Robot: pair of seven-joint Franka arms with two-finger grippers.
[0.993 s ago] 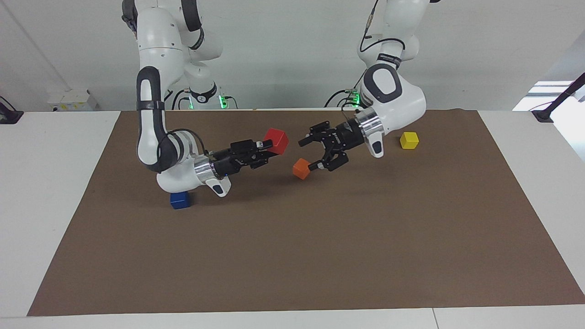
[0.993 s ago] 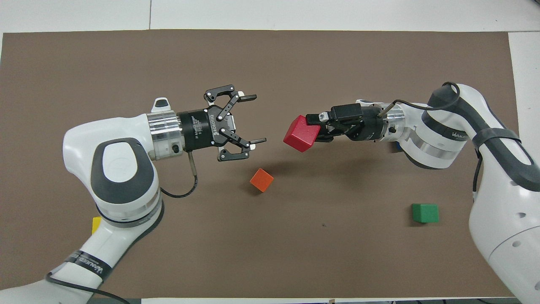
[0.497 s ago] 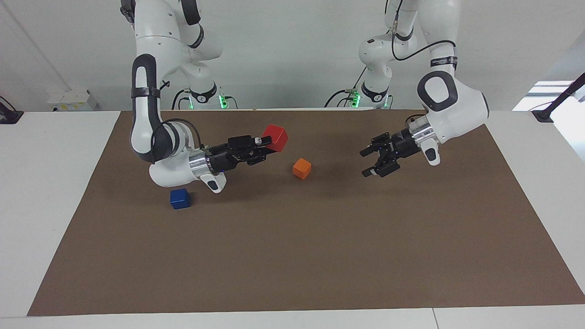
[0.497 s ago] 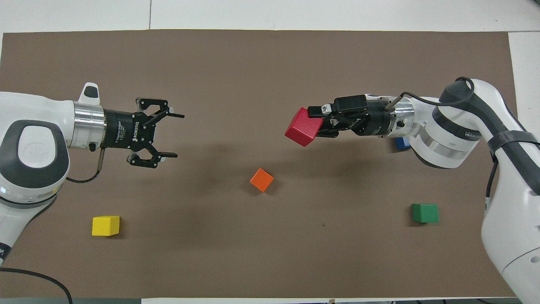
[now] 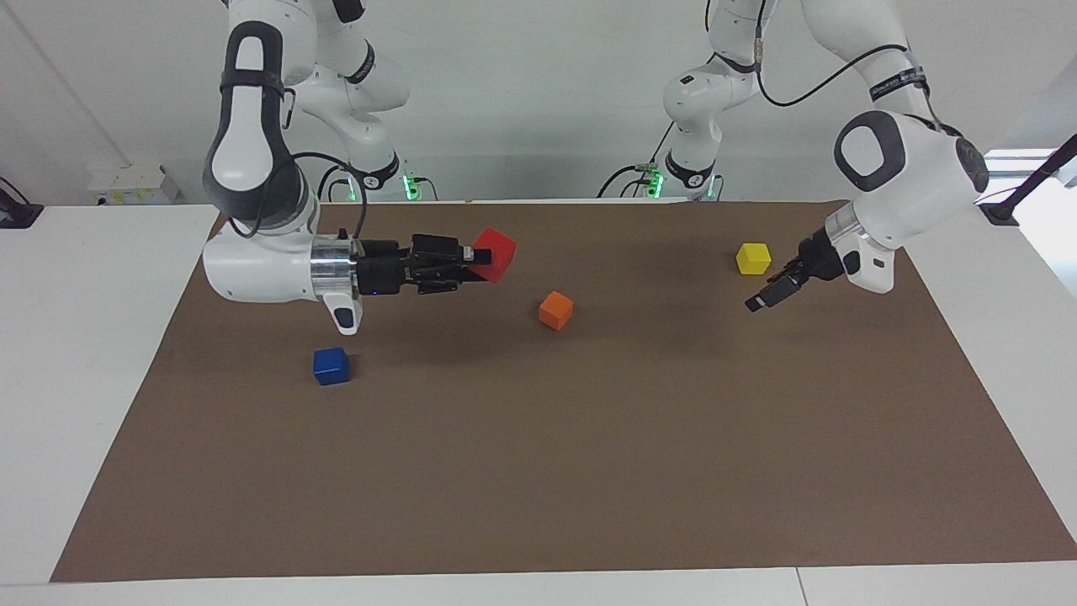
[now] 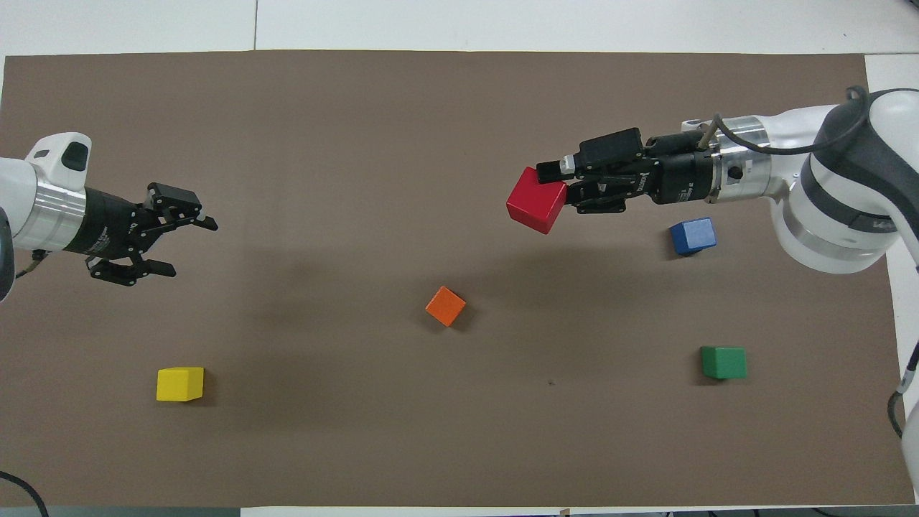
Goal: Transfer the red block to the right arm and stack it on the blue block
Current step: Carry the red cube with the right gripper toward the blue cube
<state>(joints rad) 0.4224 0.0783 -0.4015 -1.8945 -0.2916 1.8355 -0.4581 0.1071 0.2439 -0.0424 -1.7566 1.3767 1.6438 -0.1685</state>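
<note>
The handover looks done and the stacking step is in hand: the right gripper (image 5: 471, 263) holds the red block (image 5: 493, 254) clamped between its fingertips, up in the air over the brown mat (image 5: 589, 471), with the arm stretched out level. The blue block (image 5: 331, 365) sits on the mat toward the right arm's end of the table, apart from the red block and not under it. The next move, as I judge it, calls for the right arm to swing the red block over the blue one, turn the wrist so the block's bottom face lies flat, and lower it squarely before letting go; a tilted set-down could let it slide off. The left gripper (image 6: 176, 245) is still moving away with its fingers spread and nothing in them, raised over the mat near the yellow block (image 5: 753, 257). An orange block (image 5: 556, 310) lies mid-mat and a green block (image 6: 724, 362) nearer the robots.
</note>
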